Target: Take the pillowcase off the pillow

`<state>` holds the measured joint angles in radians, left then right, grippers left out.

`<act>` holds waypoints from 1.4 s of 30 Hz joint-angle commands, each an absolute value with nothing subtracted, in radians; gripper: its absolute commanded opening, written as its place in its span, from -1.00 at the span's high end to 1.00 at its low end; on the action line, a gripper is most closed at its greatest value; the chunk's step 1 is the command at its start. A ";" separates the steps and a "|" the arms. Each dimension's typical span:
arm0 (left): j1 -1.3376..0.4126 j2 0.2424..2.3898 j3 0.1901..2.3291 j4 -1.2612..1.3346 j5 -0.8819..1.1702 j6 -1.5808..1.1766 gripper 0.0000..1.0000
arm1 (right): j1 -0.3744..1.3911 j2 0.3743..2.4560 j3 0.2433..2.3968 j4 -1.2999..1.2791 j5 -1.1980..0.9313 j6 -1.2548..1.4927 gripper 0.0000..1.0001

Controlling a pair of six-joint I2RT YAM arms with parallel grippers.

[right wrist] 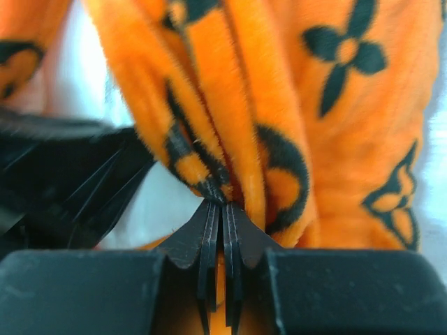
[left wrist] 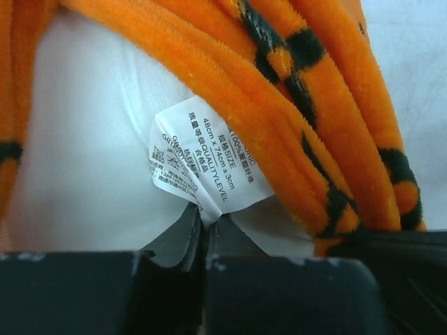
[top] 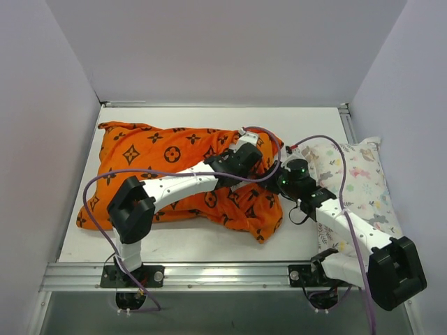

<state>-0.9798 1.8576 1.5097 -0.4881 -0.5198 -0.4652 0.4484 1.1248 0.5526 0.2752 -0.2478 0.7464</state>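
Note:
The orange black-patterned pillowcase (top: 160, 157) lies across the table's left and middle. Both grippers are at its right end. My left gripper (top: 250, 146) (left wrist: 204, 222) is shut on the white pillow (left wrist: 91, 160), pinching the lower corner of its printed care label (left wrist: 199, 164) where the pillow shows out of the cover's opening. Folds of the pillowcase (left wrist: 279, 105) hang over the pillow's right side. My right gripper (top: 279, 176) (right wrist: 222, 204) is shut on a bunched fold of the pillowcase (right wrist: 314, 139). White pillow fabric (right wrist: 160, 202) shows to its left.
A smaller pastel animal-print pillow (top: 360, 185) lies along the table's right edge, under the right arm. Purple cables loop over both arms. White walls close in the table (top: 209, 241) on the left, back and right.

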 commanded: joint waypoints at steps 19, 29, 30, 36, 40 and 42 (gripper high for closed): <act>-0.710 1.806 1.756 -0.422 -0.537 -0.663 1.00 | 0.417 1.017 0.666 -0.255 -0.043 0.580 1.00; -0.592 1.662 1.686 -0.397 -0.549 -0.689 1.00 | 0.275 1.052 0.551 -0.175 -0.041 0.607 1.00; -0.575 1.643 1.675 -0.394 -0.535 -0.693 1.00 | 0.261 1.078 0.548 -0.158 -0.037 0.612 1.00; -0.509 1.549 1.632 -0.405 -0.509 -0.664 1.00 | 0.193 1.175 0.523 -0.066 -0.103 0.635 1.00; -0.450 1.482 1.566 -0.385 -0.447 -0.690 1.00 | 0.161 1.242 0.515 -0.020 -0.123 0.649 1.00; -0.430 1.467 1.552 -0.377 -0.425 -0.693 1.00 | 0.155 1.278 0.512 -0.008 -0.129 0.650 1.00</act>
<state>-0.5896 1.6260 1.5200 -0.5285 -0.1692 -0.7284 0.2401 1.2037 0.5900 0.2623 -0.3187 0.7128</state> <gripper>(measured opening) 0.028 0.044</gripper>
